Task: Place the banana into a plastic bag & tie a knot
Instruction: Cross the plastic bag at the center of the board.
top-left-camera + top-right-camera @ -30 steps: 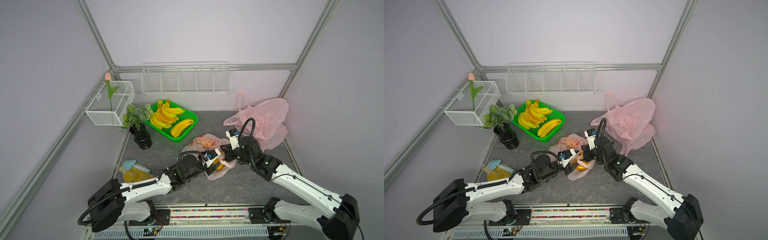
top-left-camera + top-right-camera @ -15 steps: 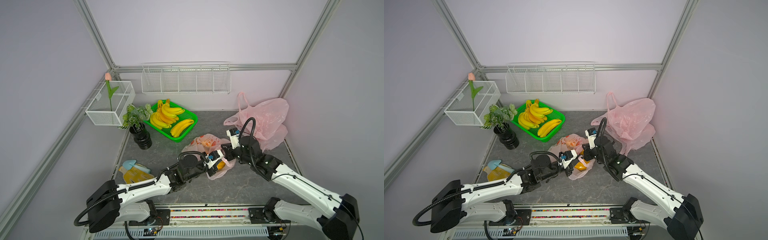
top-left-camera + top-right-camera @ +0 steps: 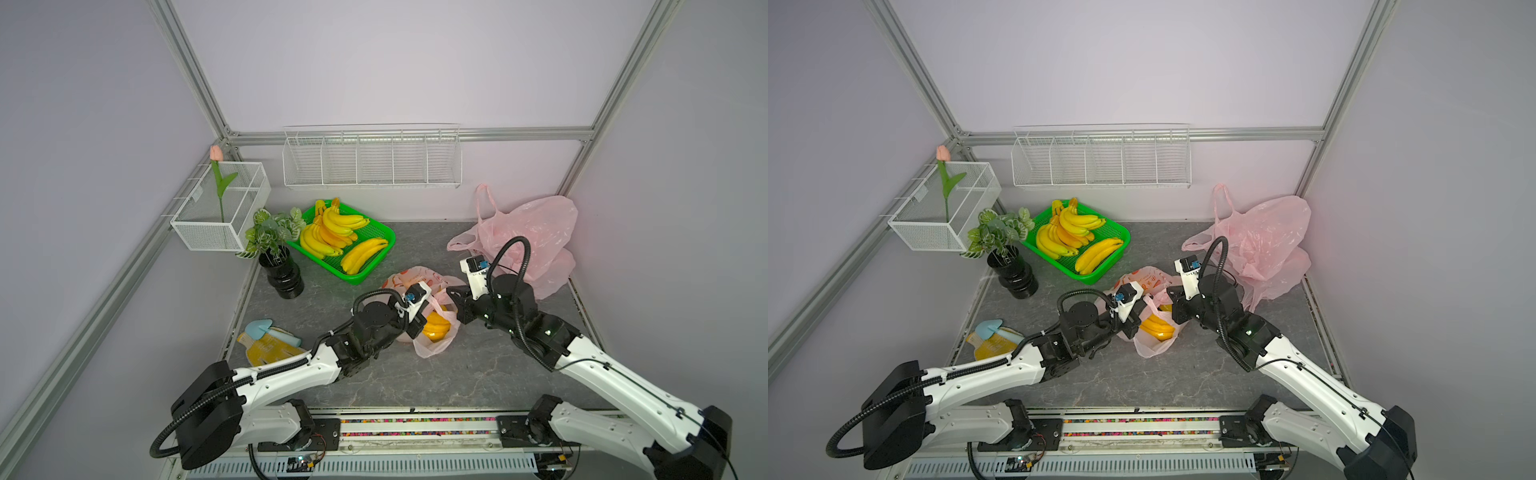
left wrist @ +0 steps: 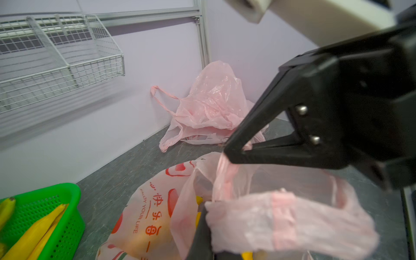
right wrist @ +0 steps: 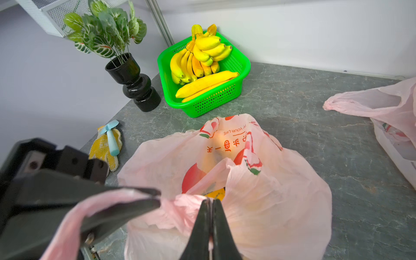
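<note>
**Both claws clamped on the bag, banana inside**

Your left claw [image 5: 157,197] is closed tight on one pink handle strip of the plastic bag [image 5: 281,191]. The strip runs between its fingers and hangs down towards the bag. Your right claw [image 4: 226,153] is pinched together on another gathered bit of pink film at the bag's mouth, its tips all but meeting. The two claws face each other close together across that mouth, near the middle of the bench [image 3: 478,374]. Each holds its own piece, and the pieces are not yet knotted.

The banana [image 3: 436,326] lies inside the bag, its yellow showing through the thin plastic in both top views. The bag's body rests on the bench.

The green basket [image 5: 216,99] of bananas sits towards the back left. A heap of spare pink bags [image 3: 536,228] fills the back right corner, behind your right arm.
</note>
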Robot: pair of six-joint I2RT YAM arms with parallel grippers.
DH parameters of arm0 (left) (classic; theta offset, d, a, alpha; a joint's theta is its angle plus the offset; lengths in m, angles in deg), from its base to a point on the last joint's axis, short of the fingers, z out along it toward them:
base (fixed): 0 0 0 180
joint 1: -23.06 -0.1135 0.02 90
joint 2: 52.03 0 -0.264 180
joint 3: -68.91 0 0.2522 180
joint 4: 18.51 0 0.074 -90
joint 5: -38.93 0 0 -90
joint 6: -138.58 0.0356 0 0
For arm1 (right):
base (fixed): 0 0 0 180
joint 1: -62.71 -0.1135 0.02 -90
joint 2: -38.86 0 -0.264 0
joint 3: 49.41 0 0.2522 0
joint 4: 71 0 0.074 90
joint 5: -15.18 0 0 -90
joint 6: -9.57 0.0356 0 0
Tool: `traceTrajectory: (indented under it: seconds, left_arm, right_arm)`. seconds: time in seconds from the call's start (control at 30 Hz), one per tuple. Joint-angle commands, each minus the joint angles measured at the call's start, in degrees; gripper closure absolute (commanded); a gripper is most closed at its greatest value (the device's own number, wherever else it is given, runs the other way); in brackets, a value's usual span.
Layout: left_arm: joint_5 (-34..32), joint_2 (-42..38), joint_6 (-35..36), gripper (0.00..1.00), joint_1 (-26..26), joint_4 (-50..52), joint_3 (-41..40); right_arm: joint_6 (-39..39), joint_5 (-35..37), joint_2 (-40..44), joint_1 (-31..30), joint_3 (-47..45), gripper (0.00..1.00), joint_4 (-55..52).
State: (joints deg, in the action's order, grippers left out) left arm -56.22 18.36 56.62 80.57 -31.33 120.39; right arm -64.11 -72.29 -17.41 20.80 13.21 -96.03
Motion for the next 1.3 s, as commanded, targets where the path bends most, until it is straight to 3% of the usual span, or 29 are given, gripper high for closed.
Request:
traceTrajectory:
  seconds: [0.0,0.37,0.57,0.83,1.07,1.27]
  left_arm:
    - [-0.75,-1.24,-2.13,1.0,-1.45,2.0,0.49]
    - [-1.0,1.58,-3.97,1.0,-4.31,6.64,4.2]
    - [-1.17,3.91,-4.67,1.0,-5.09,9.84,7.36]
    - [-0.71,5.88,-5.59,1.0,-5.4,10.72,9.05]
    - [-0.24,4.92,-5.96,1.0,-5.57,10.77,7.84]
    - [1.44,3.39,-5.94,1.0,-5.66,10.38,6.04]
  right_arm:
    - [-2.68,-2.62,2.4,-0.8,0.87,0.93,0.9]
    - [-8.43,-8.24,7.71,-4.73,-2.09,0.93,0.81]
    - [-11.58,-8.63,7.44,-9.7,-4.11,0.93,-2.45]
    - [-13.91,0.0,2.59,-16.24,-5.91,0.93,-2.54]
    - [-11.79,8.24,-6.3,-15.95,-8.1,0.93,2.65]
    - [-8.45,9.31,-8.95,-11.41,-10.49,0.93,9.29]
